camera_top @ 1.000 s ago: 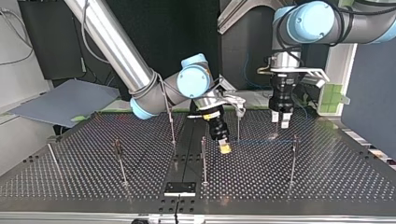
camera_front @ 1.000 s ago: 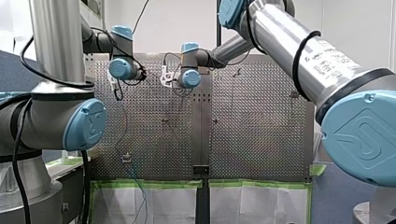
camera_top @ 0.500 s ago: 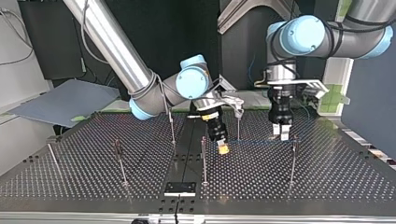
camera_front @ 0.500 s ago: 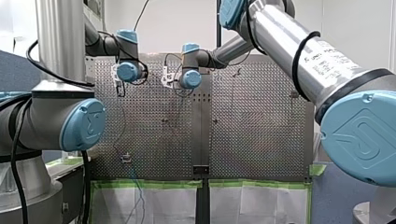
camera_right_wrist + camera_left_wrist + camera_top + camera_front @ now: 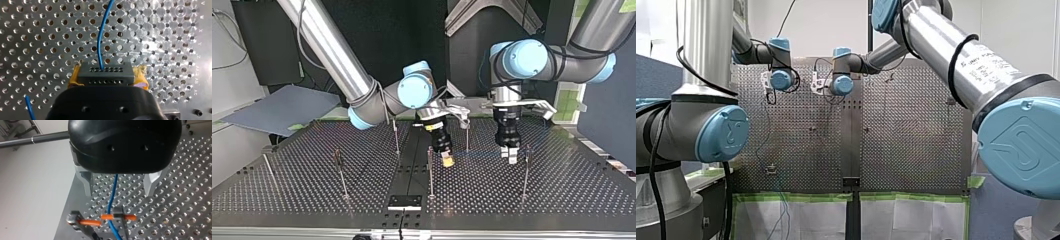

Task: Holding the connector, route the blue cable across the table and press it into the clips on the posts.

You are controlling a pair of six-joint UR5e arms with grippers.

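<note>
In the right wrist view my right gripper (image 5: 107,75) is shut on a grey connector block (image 5: 106,71), yellow pads (image 5: 74,78) at both its ends. The blue cable (image 5: 102,37) leaves the block over the perforated table. My left gripper (image 5: 118,192) stands open, metal fingers (image 5: 86,182) apart. The cable (image 5: 113,192) runs loose between them to a clip post (image 5: 119,216) with orange parts. In the top view my right gripper (image 5: 447,160) hangs near the middle and my left gripper (image 5: 510,156) beside a thin post (image 5: 526,170).
Several thin posts stand on the table in the top view, such as one (image 5: 430,170) by my right gripper, another (image 5: 467,135) behind it, and one (image 5: 340,172) further left. A black plate (image 5: 404,201) lies at the near edge. Cable slack hangs off the table (image 5: 782,205).
My left gripper has moved toward the top view's left and nearer the camera, now beside the right-hand post. My right gripper shifted slightly left, still holding the connector.
</note>
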